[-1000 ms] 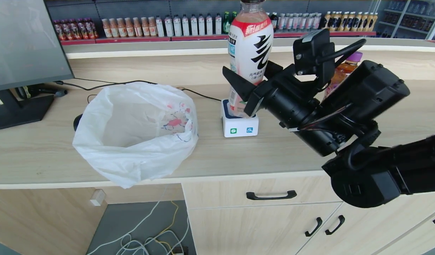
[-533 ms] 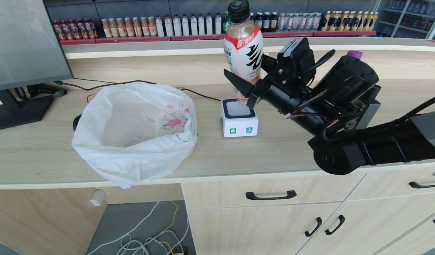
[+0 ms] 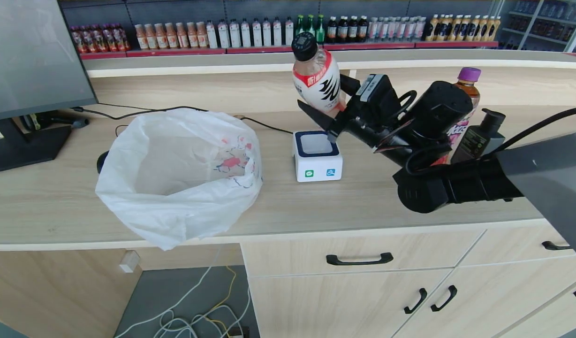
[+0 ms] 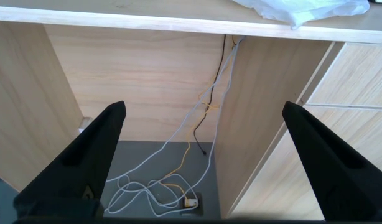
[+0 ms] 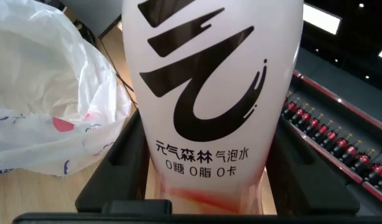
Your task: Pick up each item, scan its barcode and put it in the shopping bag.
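A drink bottle (image 3: 316, 80) with a black cap and a white and red label is held tilted, its cap leaning to the left, by my right gripper (image 3: 323, 98), which is shut on its lower body. It hangs just above and behind the white scanner box (image 3: 317, 163) with a blue-rimmed top. In the right wrist view the bottle (image 5: 209, 106) stands between the two black fingers (image 5: 113, 165), with the white shopping bag (image 5: 48, 112) beyond. The open bag (image 3: 180, 164) sits on the counter left of the scanner. My left gripper (image 4: 200, 155) hangs open below the counter edge, with nothing in it.
A purple-capped bottle (image 3: 467, 91) and a dark pump bottle (image 3: 480, 136) stand on the counter (image 3: 316, 206) behind my right arm. A monitor (image 3: 34, 56), a handheld scanner (image 3: 53, 121) and cables sit at the far left. Drawers and loose cables (image 4: 178, 180) lie below.
My right arm has carried the bottle down and away from the camera, to just over the scanner's far side. The two bottles behind the arm have come into sight.
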Controlling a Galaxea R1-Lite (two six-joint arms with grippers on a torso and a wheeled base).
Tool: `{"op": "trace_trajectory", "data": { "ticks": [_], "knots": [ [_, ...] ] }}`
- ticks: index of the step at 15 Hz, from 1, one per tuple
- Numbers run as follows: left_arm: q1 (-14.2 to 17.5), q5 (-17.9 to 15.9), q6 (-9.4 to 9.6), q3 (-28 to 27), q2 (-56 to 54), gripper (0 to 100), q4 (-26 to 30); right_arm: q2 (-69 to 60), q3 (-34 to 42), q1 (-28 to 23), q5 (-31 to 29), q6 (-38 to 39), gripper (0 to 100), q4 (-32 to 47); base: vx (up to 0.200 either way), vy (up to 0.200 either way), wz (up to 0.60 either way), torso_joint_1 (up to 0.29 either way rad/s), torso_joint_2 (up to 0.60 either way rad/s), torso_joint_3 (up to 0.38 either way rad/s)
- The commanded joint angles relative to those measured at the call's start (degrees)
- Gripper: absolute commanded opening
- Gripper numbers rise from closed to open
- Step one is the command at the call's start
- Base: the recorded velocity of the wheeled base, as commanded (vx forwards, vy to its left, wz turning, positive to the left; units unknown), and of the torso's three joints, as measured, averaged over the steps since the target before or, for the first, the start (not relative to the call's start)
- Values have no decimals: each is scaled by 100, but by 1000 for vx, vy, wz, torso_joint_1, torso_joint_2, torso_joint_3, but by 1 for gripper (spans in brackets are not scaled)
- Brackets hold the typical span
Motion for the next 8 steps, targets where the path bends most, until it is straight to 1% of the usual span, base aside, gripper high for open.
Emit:
{"op": "trace_trajectory", "data": {
  "ticks": [1, 2, 4, 5, 8],
  "knots": [
    [1, -1, -4, 0, -2, 100, 0, 132, -38, -93, 80, -104, 0, 9, 0, 0, 0, 0, 0, 0],
    [1, -1, -4, 0, -2, 100, 0, 202, -38, -93, 239, -289, 0, 9, 0, 0, 0, 0, 0, 0],
    [1, -1, 13, 0, -2, 100, -9, 211, -109, -128, 318, -702, 0, 150, 0, 0, 0, 0, 0, 0],
    [1, -1, -4, 0, -2, 100, -9, 281, -91, -172, 502, -869, 0, 211, 0, 0, 0, 0, 0, 0],
    [1, -1, -4, 0, -2, 100, -9, 404, -161, -189, 608, -1018, 0, 211, 0, 0, 0, 0, 0, 0]
  ]
}}
